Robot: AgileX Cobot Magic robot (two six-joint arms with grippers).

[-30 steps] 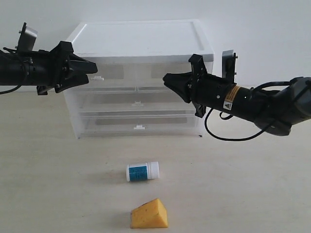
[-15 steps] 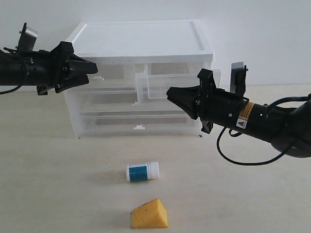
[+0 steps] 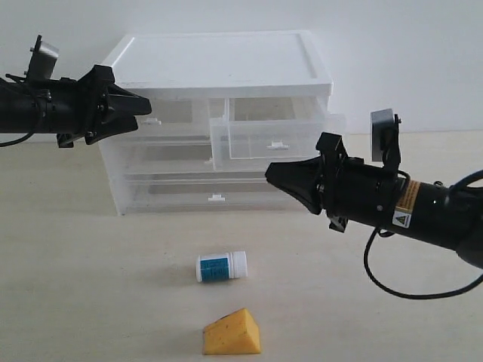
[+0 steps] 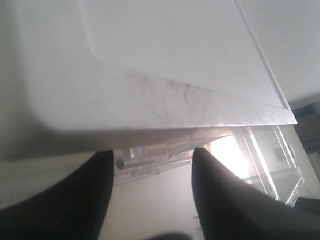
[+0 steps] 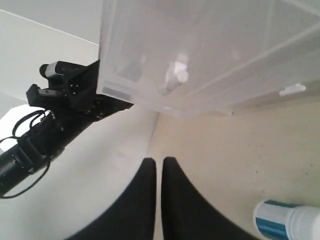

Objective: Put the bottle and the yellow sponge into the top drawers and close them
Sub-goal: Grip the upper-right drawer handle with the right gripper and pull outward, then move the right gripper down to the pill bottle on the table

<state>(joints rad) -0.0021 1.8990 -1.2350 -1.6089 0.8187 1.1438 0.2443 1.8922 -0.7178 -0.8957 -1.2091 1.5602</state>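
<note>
Lying on its side on the pale desk [image 3: 75,286], the bottle [image 3: 221,266] is small and white, with a white cap and a teal-blue label. Near it, not touching, sits the yellow sponge [image 3: 232,332], an orange-yellow wedge. Behind them stands the white-topped cabinet [image 3: 219,64]. Its left top drawer [image 3: 170,115] is pushed in, with the left end effector [image 3: 145,105] at its small white tab. Its right top drawer [image 3: 275,136] is pulled out, further than half a second ago. The right end effector [image 3: 270,172] has backed away from that drawer, now lower and further right in the exterior view, and holds nothing. Bottle and sponge have not moved.

From the left wrist, two dark fingers [image 4: 70,200] stand wide apart beneath the cabinet's lid edge. Glare washes out the drawer fronts, so contact with the tab cannot be told.

From the right wrist, the fingers [image 5: 142,200] almost meet, with only a thin slit between them and nothing in it. The bottle is cut off at the frame's corner, showing its label end and part of its white cap.
</note>
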